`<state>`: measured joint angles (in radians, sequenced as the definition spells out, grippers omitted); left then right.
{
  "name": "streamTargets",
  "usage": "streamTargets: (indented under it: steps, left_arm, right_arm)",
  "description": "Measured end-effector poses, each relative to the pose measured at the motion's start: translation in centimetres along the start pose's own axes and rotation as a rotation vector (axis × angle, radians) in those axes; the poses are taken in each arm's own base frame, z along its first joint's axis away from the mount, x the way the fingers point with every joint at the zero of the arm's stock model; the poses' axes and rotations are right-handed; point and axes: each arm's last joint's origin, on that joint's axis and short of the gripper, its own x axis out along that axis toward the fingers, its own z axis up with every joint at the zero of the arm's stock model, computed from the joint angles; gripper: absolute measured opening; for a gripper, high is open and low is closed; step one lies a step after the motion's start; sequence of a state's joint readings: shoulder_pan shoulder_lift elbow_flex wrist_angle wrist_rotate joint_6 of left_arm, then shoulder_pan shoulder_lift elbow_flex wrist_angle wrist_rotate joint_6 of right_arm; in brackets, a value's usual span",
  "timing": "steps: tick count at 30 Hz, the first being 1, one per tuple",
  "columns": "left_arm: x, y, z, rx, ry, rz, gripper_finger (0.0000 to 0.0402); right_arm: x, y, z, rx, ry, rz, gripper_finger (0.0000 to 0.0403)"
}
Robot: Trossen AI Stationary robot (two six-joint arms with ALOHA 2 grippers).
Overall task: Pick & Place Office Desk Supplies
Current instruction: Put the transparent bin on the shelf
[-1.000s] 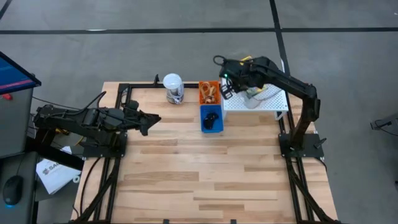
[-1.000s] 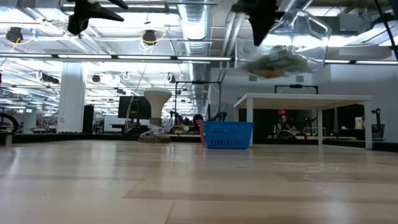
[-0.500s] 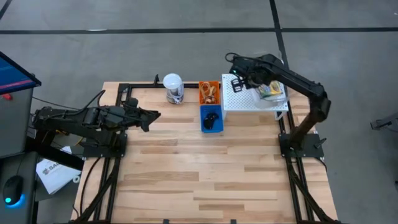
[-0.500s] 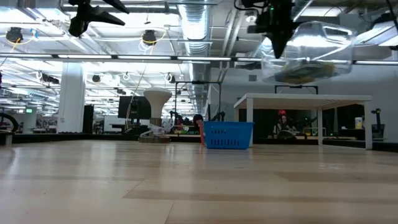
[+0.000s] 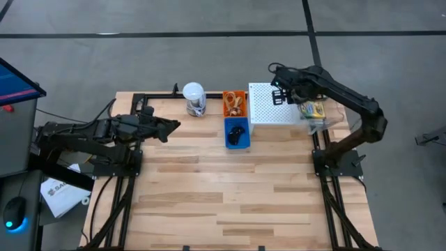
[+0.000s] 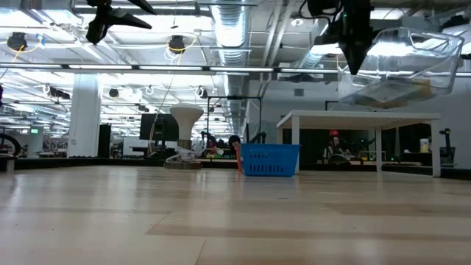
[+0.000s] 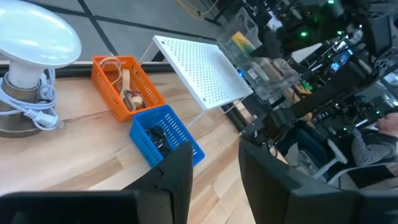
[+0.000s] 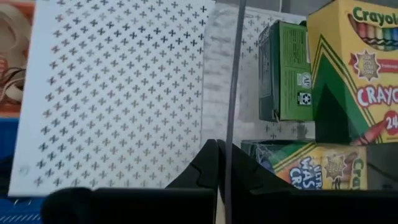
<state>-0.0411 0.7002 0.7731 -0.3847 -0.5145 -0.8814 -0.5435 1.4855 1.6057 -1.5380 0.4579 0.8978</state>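
My right gripper (image 5: 279,94) is shut on a clear plastic bin (image 5: 322,118), held in the air over the right end of the white perforated shelf (image 5: 268,104). Yellow-and-green crayon boxes (image 8: 354,62) lie inside the bin. An orange basket (image 5: 235,103) holds tan rubber bands. A blue basket (image 5: 237,132) holds black clips. My left gripper (image 5: 173,125) hovers high over the table's left part, open, with nothing between its fingers (image 7: 180,174). My right gripper pinches the bin's thin clear wall (image 8: 234,118) on the side facing the table's left, one finger on each face. The fingers come slanting down from above. The bin (image 6: 405,66) hangs clear of the shelf, slightly tilted, with the crayon boxes on its floor.
A white lamp with its cord wrapped round it stands at the far edge, left of the orange basket. Bare wooden tabletop (image 5: 230,195) spreads across the near half. The shelf stands on thin legs at the far right corner.
My right gripper has carried the clear bin toward the table's right edge, from over the shelf's left part to past its right end, rolling its wrist on the way. The crayon boxes have stayed in the bin.
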Motion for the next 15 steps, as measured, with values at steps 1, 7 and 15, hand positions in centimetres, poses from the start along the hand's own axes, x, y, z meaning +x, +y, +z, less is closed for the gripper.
streamTargets:
  steps: [1,7,15]
  left_arm:
    - [0.0,0.0,0.1,-0.005,0.001,-0.004,0.0121]
    - [0.2,0.2,0.4,-0.018,0.006,-0.012,0.0121]
    - [0.5,0.2,0.3,-0.026,0.012,-0.003,0.0105]
  right_arm:
    - [0.3,0.0,0.4,-0.001,0.008,-0.006,0.0]
    - [2.4,0.0,2.1,0.01,0.073,-0.028,0.0]
    - [4.1,0.8,3.2,0.022,0.068,-0.04,0.0]
